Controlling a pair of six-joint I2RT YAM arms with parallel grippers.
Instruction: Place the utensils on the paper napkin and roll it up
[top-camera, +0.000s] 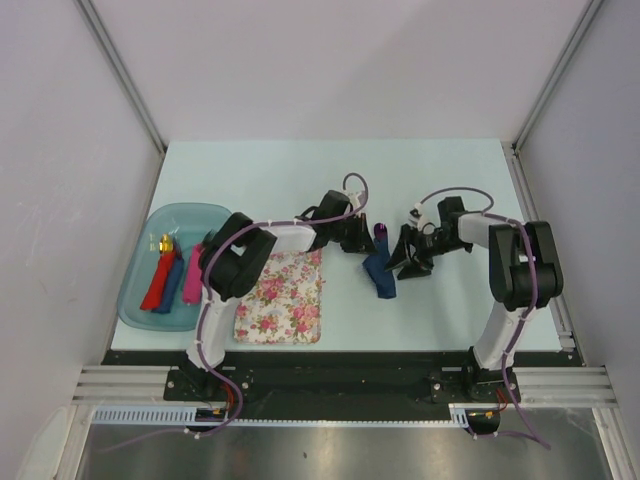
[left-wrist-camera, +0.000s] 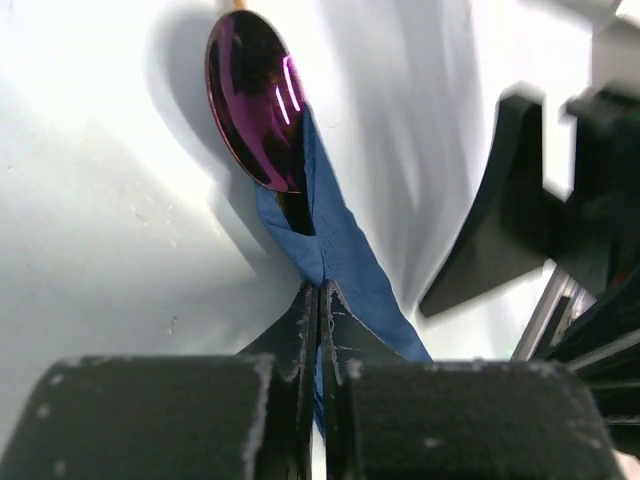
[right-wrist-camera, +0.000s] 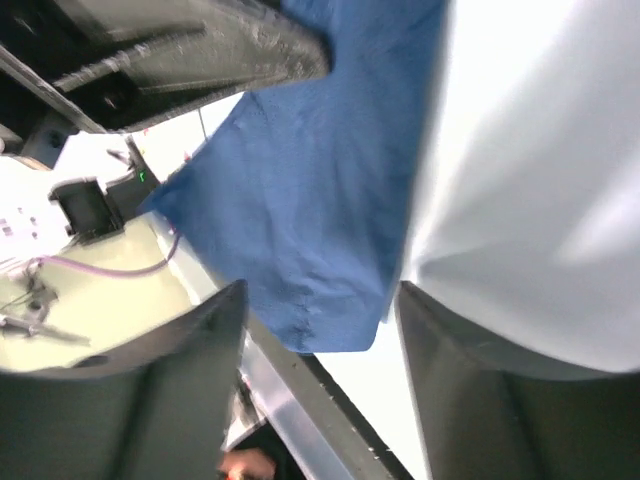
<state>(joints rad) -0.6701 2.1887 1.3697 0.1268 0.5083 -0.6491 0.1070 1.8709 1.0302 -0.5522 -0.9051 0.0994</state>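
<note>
Left end effector (top-camera: 357, 238) is fully closed; its fingers (left-wrist-camera: 295, 338) meet with no gap showing and pinch a fold of the paper napkin (top-camera: 380, 272); from the pinch the blue paper runs forward as a narrow, loosely rolled strip. Directly ahead of those fingertips the purple spoon (left-wrist-camera: 255, 100) has its bowl protruding from the roll's far end, with the handle hidden inside the paper; whether the bowl rests on the tabletop (top-camera: 300, 175) or just above it cannot be told.

Right end effector (right-wrist-camera: 318, 300) is wide open and grips nothing; a corner of the napkin lies between its two fingers, with the paper's lower edge just past the fingertips; contact with either finger cannot be confirmed. The two end effectors face each other closely; only the roll separates them, so side room is tight.

Beyond both sets of fingertips a broad stretch of tabletop runs to the far edge; the right edge is well apart from the right end effector. Near and to the left of the left end effector lies the floral mat (top-camera: 282, 296), its near edge close to the tabletop's near edge; further left, well apart, is the teal bin (top-camera: 135, 290), which holds the red, blue and pink pieces (top-camera: 172, 280) at the left edge.
</note>
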